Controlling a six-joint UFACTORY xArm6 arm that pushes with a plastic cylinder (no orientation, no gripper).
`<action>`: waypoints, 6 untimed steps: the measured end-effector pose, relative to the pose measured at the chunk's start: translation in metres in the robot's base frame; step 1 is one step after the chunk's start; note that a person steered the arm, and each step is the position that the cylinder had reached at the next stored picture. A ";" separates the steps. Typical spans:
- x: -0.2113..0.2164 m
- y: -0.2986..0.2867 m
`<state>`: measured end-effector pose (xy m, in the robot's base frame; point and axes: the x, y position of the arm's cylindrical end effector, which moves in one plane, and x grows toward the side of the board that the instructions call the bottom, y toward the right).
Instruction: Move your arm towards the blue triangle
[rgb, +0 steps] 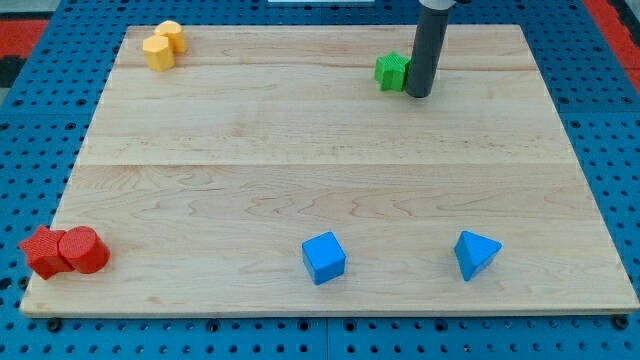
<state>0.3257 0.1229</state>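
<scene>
tip (419, 95) well away from blue triangle (475, 254)

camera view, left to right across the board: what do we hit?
red blocks → yellow blocks → blue cube → green block → my tip, right beside the green block → blue triangle.

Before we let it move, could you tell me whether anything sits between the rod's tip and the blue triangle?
Nothing visible does. My tip is at the view's top, beside the green block; the blue triangle lies toward the bottom right, bare board between. The blue cube sits left of that line.
</scene>
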 end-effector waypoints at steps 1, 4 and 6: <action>0.000 0.009; 0.022 -0.016; 0.206 0.084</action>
